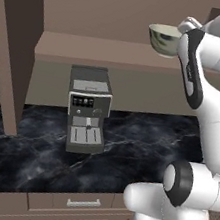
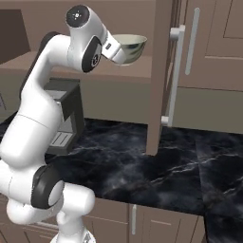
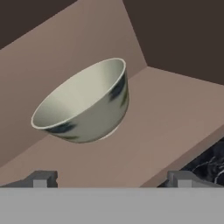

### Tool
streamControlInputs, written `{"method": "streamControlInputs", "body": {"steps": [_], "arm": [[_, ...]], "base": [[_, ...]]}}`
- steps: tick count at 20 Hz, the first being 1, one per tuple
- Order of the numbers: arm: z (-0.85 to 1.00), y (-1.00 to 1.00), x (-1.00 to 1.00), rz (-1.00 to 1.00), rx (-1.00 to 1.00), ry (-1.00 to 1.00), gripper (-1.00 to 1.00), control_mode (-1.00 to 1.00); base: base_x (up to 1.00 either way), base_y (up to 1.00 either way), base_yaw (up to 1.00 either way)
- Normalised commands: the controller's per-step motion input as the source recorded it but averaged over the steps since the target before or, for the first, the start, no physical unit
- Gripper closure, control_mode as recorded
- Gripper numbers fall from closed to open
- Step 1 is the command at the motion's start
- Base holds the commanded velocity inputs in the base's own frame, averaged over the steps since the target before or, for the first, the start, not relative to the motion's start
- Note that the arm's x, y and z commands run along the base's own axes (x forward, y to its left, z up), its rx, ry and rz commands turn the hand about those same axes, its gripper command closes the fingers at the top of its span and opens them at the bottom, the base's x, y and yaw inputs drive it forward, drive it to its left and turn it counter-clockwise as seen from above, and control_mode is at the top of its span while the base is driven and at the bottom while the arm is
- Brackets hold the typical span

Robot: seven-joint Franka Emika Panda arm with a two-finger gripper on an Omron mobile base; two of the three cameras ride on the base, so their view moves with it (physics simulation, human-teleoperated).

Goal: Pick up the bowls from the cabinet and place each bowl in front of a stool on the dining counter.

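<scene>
Reaching with our wide, empty hand (image 3: 111, 179) for the bowl (image 3: 85, 103) at 12 o'clock on the shelf (image 3: 175, 113); none placed yet.

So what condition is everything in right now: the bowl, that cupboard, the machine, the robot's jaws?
Cream-white bowl: upright on the cabinet shelf, empty, not held.
Cabinet door: swung open.
Gripper: jaws wide open, short of the bowl.
Coffee machine: standing on the black marble worktop.
Drawers: closed.

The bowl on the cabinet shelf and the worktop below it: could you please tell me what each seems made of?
Bowl: probably glazed ceramic, with a smooth cream inside and grey-green mottling outside. Worktop: looks like polished black marble, with white veins and a soft sheen.
</scene>
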Motion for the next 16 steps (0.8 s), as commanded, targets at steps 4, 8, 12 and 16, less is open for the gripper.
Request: {"method": "streamControlInputs", "body": {"steps": [4, 8, 12, 16], "arm": [[0.0, -0.03, 0.39, 0.0, 0.01, 0.01, -1.0, -1.0], [0.0, -0.04, 0.4, 0.0, 0.02, 0.02, -1.0, -1.0], [0.0, -0.03, 0.44, 0.0, 0.0, 0.06, -1.0, -1.0], [0.0, 0.0, 0.46, 0.0, 0.0, 0.07, -1.0, -1.0]], "base": [[0.0, 0.0, 0.0], [0.0, 0.0, 0.0], [0.0, 0.0, 0.0], [0.0, 0.0, 0.0]]}}
